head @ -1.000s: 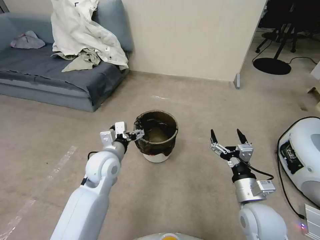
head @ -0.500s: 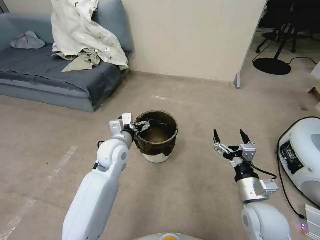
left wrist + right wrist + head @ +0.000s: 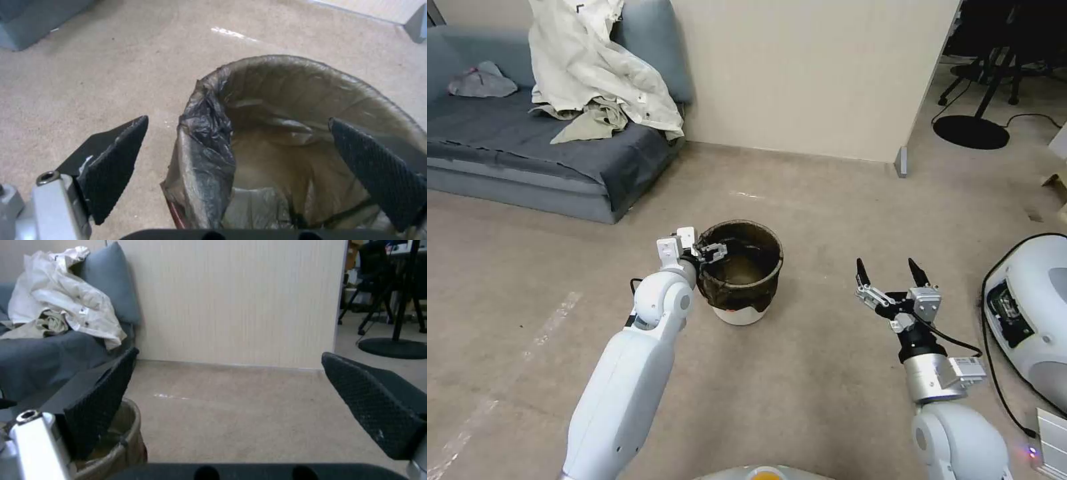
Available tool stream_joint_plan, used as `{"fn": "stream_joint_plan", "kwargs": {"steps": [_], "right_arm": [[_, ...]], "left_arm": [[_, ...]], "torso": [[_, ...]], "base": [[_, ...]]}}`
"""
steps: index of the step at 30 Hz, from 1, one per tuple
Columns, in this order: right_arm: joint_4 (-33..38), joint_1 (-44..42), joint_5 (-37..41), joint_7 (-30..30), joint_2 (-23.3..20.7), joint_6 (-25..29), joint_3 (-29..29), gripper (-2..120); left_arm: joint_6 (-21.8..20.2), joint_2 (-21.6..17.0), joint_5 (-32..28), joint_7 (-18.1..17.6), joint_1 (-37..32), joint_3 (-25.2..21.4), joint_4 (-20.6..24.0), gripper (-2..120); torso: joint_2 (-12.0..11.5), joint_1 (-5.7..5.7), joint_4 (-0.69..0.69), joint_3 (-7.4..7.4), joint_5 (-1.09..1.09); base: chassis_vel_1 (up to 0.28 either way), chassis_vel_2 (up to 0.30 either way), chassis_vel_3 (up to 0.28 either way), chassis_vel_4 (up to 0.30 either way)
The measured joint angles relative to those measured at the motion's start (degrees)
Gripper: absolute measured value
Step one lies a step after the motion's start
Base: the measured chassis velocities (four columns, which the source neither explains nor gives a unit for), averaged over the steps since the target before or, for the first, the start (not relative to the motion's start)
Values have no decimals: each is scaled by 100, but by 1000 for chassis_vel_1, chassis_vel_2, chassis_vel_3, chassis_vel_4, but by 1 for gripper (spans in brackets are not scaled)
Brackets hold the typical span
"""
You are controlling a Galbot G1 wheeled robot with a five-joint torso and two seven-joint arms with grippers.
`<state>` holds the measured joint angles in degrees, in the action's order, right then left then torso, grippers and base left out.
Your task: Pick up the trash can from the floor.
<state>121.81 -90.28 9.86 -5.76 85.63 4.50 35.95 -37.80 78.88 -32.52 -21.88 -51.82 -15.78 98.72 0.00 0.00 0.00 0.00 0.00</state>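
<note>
Bin [image 3: 739,273] position: upright on the floor [image 3: 827,220], ahead of the robot and slightly to its left. It is small, round and white, lined with a dark brown bag [image 3: 209,156] folded over the rim; a small red mark shows low on the near side.

Left gripper [image 3: 712,252]: located at the bin's near-left rim. Fingers are spread apart and grasp nothing. In the left wrist view one finger [image 3: 113,163] sits outside the bin wall, over the floor, while the other [image 3: 378,166] sits over the bin's interior, so the crumpled bag edge and the rim stand between them (neither pad is seen touching the bag). The left arm reaches forward from the robot's lower left.

Right gripper [image 3: 892,279]: held above the floor to the right of the bin, well apart from it. Its two black fingers [image 3: 102,400] are spread wide and hold nothing. The right wrist view looks toward the wall [image 3: 231,300], with the bin rim at the edge of the frame.

Surroundings: a grey sofa [image 3: 527,147] with pale clothing [image 3: 594,60] draped on it stands at far left, against the wall. A white machine [image 3: 1027,307] with a black cable rests on the floor at right
</note>
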Motion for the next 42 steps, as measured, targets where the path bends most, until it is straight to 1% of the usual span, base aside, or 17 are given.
{"fn": "stream_joint_plan", "kwargs": {"steps": [7,12,16,31,38,42], "right_arm": [[-20,15,9,0,-8,-4,16,100],[-40,22,11,0,-7,-4,18,100],[-79,59,14,0,-4,-4,19,100],[-173,167,49,10,-30,-33,26,100],[-207,204,62,15,-37,-35,37,100],[-217,211,62,17,-35,-35,38,100]], "left_arm": [[14,30,136,-4,172,82,-373,100],[-24,15,161,-50,257,151,-555,100],[-75,6,209,-96,365,212,-824,99],[-171,18,253,-163,655,408,-1374,98],[-359,5,152,-284,834,647,-1659,96],[-422,11,127,-326,882,699,-1743,95]], "torso": [[0,0,0,0,-1],[0,0,0,0,0],[0,0,0,0,0],[0,-1,0,0,0],[0,-1,0,0,0],[0,0,0,0,0]], "base": [[0,0,0,0],[0,0,0,0],[0,0,0,0],[0,0,0,0],[0,0,0,0],[0,0,0,0]]}}
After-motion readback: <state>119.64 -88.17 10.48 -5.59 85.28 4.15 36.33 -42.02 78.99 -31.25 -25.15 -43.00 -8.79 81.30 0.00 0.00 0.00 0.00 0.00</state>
